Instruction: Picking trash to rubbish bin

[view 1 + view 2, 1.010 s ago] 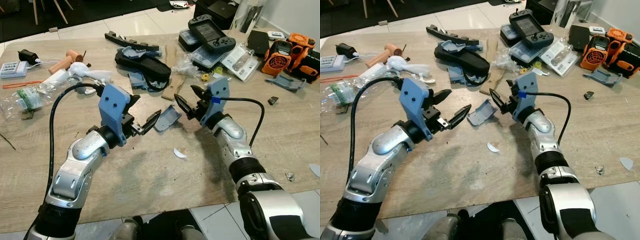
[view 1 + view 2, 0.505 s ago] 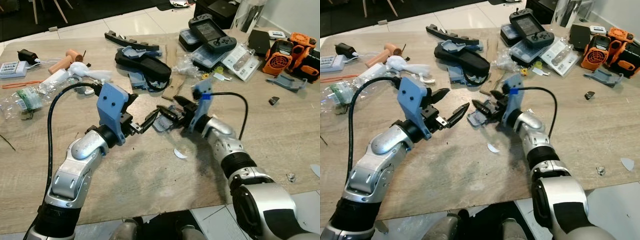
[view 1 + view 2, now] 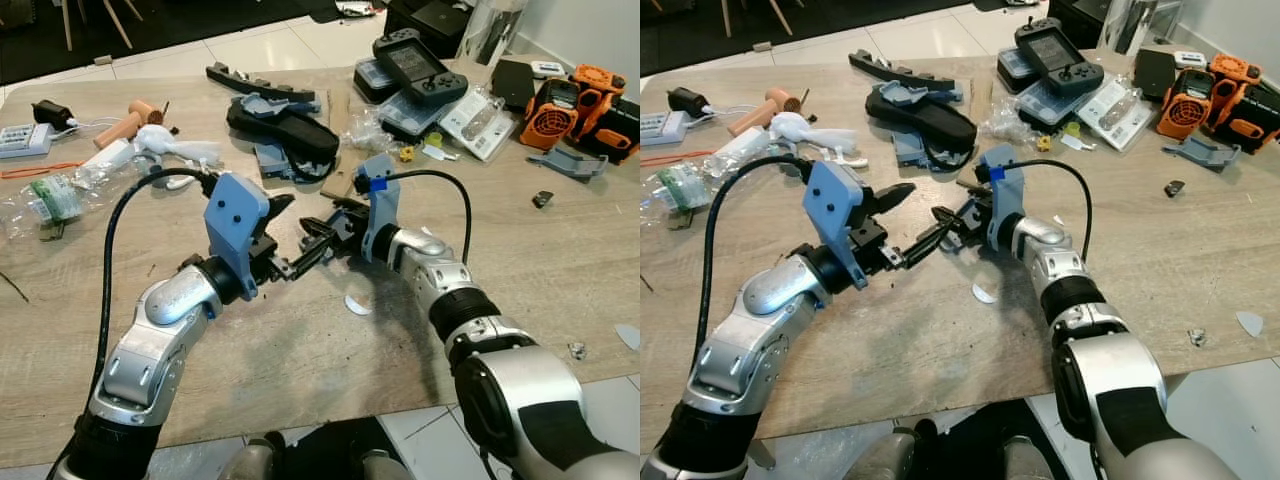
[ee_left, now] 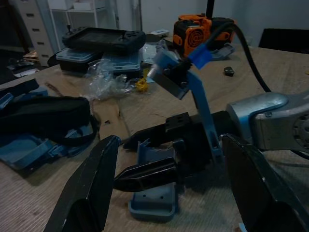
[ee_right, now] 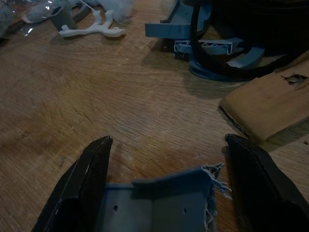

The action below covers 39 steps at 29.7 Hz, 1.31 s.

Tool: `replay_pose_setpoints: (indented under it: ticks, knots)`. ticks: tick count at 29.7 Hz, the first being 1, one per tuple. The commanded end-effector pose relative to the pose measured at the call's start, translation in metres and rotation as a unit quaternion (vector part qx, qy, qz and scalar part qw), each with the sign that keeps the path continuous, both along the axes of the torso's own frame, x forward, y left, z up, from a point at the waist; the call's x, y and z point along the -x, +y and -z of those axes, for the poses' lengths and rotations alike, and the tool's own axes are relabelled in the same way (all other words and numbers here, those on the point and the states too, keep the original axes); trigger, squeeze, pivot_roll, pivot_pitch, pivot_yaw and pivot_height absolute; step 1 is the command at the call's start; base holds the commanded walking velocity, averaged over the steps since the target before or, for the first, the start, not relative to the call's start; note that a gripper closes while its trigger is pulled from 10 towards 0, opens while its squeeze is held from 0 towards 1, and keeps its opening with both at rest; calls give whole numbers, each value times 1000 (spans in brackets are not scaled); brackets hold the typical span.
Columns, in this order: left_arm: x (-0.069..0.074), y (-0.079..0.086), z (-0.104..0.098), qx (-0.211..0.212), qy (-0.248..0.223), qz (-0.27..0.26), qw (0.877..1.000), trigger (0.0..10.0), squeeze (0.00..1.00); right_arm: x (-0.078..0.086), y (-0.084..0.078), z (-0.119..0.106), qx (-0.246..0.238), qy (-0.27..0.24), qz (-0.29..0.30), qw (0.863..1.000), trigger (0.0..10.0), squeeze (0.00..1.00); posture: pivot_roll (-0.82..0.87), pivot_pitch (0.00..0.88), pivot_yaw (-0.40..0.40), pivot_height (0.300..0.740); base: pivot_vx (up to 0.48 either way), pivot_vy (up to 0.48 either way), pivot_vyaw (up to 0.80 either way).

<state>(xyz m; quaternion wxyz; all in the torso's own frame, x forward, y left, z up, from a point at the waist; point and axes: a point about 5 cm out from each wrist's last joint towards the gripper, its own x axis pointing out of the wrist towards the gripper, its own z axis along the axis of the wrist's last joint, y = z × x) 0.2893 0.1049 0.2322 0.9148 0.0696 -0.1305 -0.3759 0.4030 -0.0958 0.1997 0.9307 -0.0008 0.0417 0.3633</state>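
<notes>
Near the middle of the wooden table (image 3: 300, 330), in the left eye view, the right gripper (image 3: 318, 232) reaches across toward the left arm, its black fingers spread on either side of a broken blue plastic piece (image 3: 322, 240) that lies flat on the wood. The left gripper (image 3: 283, 250) hovers just beside it, fingers parted and holding nothing. A small white shard (image 3: 357, 304) lies nearer the front edge, apart from both.

In the right eye view the two grippers nearly meet over the blue piece, well short of the clutter along the far edge: a black case (image 3: 925, 115), a handheld console (image 3: 1057, 47) and an orange fan (image 3: 1185, 98).

From the left wrist view, the blue piece (image 4: 153, 197) sits on the table under the right gripper's fingers, between the left gripper's own spread fingers (image 4: 91, 186).

The right wrist view shows the piece (image 5: 154, 200) between its wide-open fingers (image 5: 82, 181), not yet pinched; its torn corner is ragged.

To do this well, I judge the right gripper should close squarely on the piece's upright wall (thin plastic may slip or flex), while the left keeps clear to avoid a collision.
</notes>
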Motion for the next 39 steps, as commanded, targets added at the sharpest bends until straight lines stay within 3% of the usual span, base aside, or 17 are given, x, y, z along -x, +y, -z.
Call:
replay_pose_setpoints:
  ticks: [1,3,4,6,7,8,26,32,39]
  knots:
    - [3,0,5,-9,10,8,1000,10000,0,5,3,23,18,53,-9,998,9490,0,79,282,32,740,0,0,0]
    - [3,0,5,-10,10,9,1000,10000,0,5,3,22,20,53,-9,998,9490,0,79,282,32,740,0,0,0]
    - [4,0,5,-11,10,10,1000,10000,0,5,4,22,21,54,-9,998,6000,0,79,282,32,740,0,0,0]
    - [4,0,5,-11,11,11,1000,10000,0,5,4,21,25,56,-8,998,2471,0,78,280,34,740,0,0,0]
    - [3,0,5,-12,11,11,1000,10000,0,4,4,21,28,56,-7,998,2471,0,77,281,34,740,0,0,0]
    - [3,0,5,-12,11,11,1000,10000,0,4,4,21,29,57,-7,998,0,0,77,281,34,740,0,0,0]
    - [1,1,6,-12,8,10,1000,10000,0,2,0,17,27,56,3,998,0,0,71,267,30,740,0,0,0]
    - [-7,9,-1,14,-9,-45,999,10000,0,-6,-22,-3,-32,10,75,997,0,0,59,240,23,740,0,0,0]
    - [-15,18,-4,39,-15,-87,995,10000,0,-6,-44,-38,-138,-81,122,979,0,0,33,213,30,740,0,0,0]
